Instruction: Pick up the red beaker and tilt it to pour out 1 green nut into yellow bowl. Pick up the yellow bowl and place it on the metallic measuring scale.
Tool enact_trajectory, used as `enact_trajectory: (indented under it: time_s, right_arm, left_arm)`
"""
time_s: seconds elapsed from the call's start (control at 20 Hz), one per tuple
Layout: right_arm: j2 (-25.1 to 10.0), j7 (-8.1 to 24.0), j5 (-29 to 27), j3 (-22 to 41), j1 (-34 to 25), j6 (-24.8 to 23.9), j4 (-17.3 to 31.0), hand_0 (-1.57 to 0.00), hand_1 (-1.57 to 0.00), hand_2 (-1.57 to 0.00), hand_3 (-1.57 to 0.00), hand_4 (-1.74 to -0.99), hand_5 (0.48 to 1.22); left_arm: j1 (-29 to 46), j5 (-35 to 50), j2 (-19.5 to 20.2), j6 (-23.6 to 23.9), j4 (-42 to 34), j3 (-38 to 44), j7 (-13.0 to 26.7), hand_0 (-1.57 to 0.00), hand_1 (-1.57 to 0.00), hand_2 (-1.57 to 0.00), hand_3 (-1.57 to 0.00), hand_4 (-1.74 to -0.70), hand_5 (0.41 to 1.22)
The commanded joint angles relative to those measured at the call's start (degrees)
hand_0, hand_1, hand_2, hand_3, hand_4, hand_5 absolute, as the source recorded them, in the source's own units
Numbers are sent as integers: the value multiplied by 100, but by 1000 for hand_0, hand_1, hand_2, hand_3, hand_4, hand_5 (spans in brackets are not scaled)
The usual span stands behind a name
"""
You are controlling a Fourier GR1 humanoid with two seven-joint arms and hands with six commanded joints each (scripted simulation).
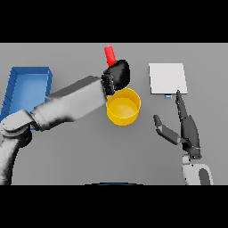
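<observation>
Grey tabletop (80,156) fills the view. Blue bin (26,87) at the far left edge, partly behind the left arm. The left arm crosses from the lower left up toward the centre. White scale (167,78) lies flat at upper right, well apart from the bin. Yellow bowl (123,107) sits upright in the middle of the tabletop, left of the scale; nothing can be made out inside it. Left hand (117,75) is at the bowl's far rim, fingers curled round the red beaker (109,54), which sticks up above the hand, tilted slightly left. Right hand (187,127) is at lower right, fingers straight and spread, one fingertip reaching to the scale's near edge, holding nothing.
</observation>
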Motion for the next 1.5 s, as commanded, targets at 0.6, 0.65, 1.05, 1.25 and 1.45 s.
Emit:
enact_trajectory:
  time_s: [0.6,0.65,1.05,1.25,1.45]
  right_arm:
    - [8,-129,-85,-38,-10,26,70,1,1,1,1,-1147,642]
    - [20,-164,-68,-13,-36,30,80,1,1,1,1,-1150,649]
    - [-2,-176,30,58,-61,44,102,1,1,1,1,-1152,652]
    - [39,-171,288,123,-218,-153,187,1,1,1,1,-1142,630]
    - [57,-359,-286,-33,-253,153,266,1,1,1,1,-1083,625]
  left_arm:
    - [-1196,-199,-37,194,523,-732,-419,-1571,-1571,-1571,-1571,-1721,1221]
    - [-1383,-252,14,307,680,-776,-415,-1571,-1571,-1571,-1571,-1722,1221]
    - [-2374,1530,690,728,2236,1009,-16,-1571,-1571,-1571,-1443,-1732,1221]
    - [-2279,3181,1218,942,3030,2453,494,-1571,-1571,-1571,-1402,-1737,1221]
    - [-1767,4498,1794,1425,3492,3365,655,-1571,-1571,-1571,-1480,-1739,1221]
